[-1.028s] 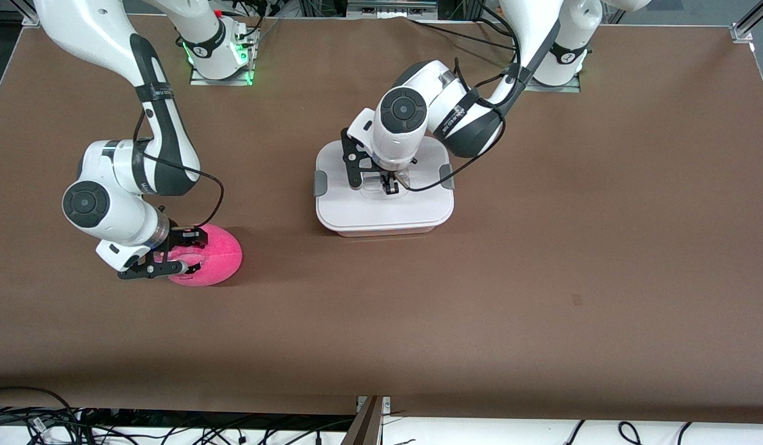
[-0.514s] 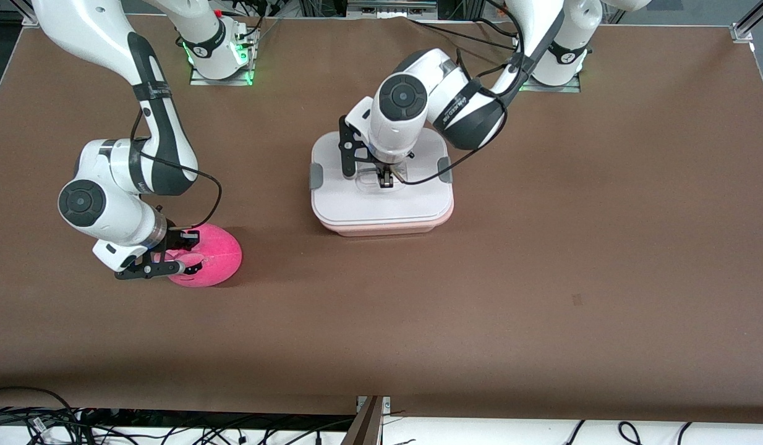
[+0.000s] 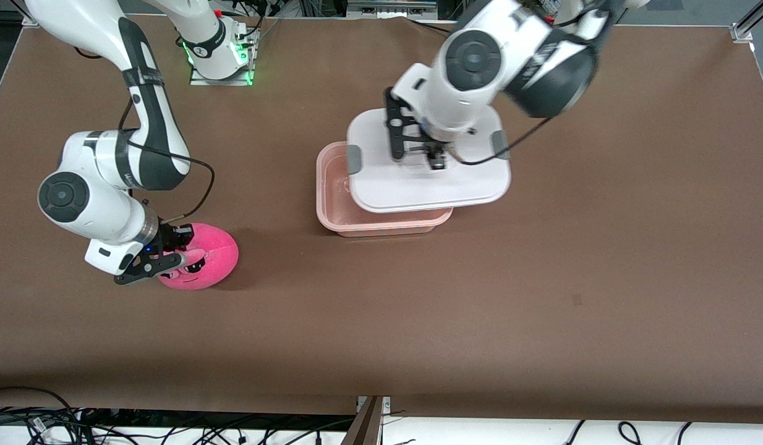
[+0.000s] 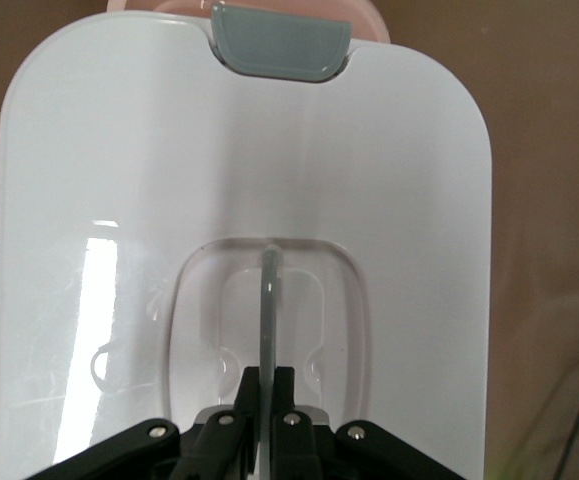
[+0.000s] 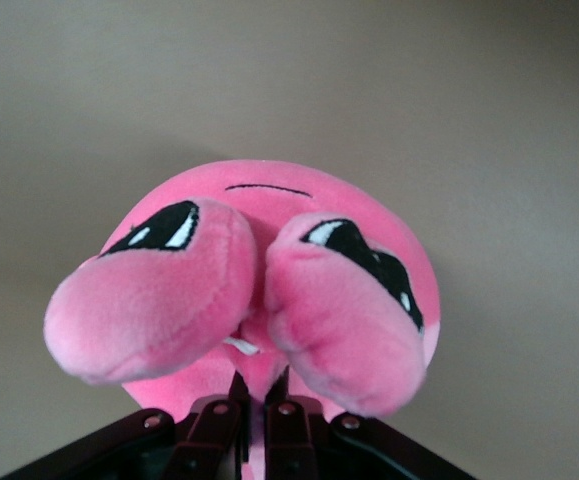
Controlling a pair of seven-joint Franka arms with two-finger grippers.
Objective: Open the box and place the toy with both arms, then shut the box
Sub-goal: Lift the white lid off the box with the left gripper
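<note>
So the lid's off the box and the toy's pinched and held just above the table.

Left gripper (image 3: 435, 159) has its fingers clamped on the clear handle of the white lid (image 3: 428, 185), holding it in the air over the open pink box (image 3: 332, 179), shifted toward the left arm's end. Right gripper (image 3: 165, 259) is squeezed shut on the pink toy (image 3: 202, 262), which it holds just above the table (image 3: 542, 278) toward the right arm's end, nearer the front camera than the box.

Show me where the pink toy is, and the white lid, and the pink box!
toy (image 3: 211, 259): front view, on its round pink body, beside the right hand.
lid (image 3: 418, 188): front view, on the flat white top, held up by the left hand.
box (image 3: 332, 185): front view, on its uncovered pink inside.
</note>
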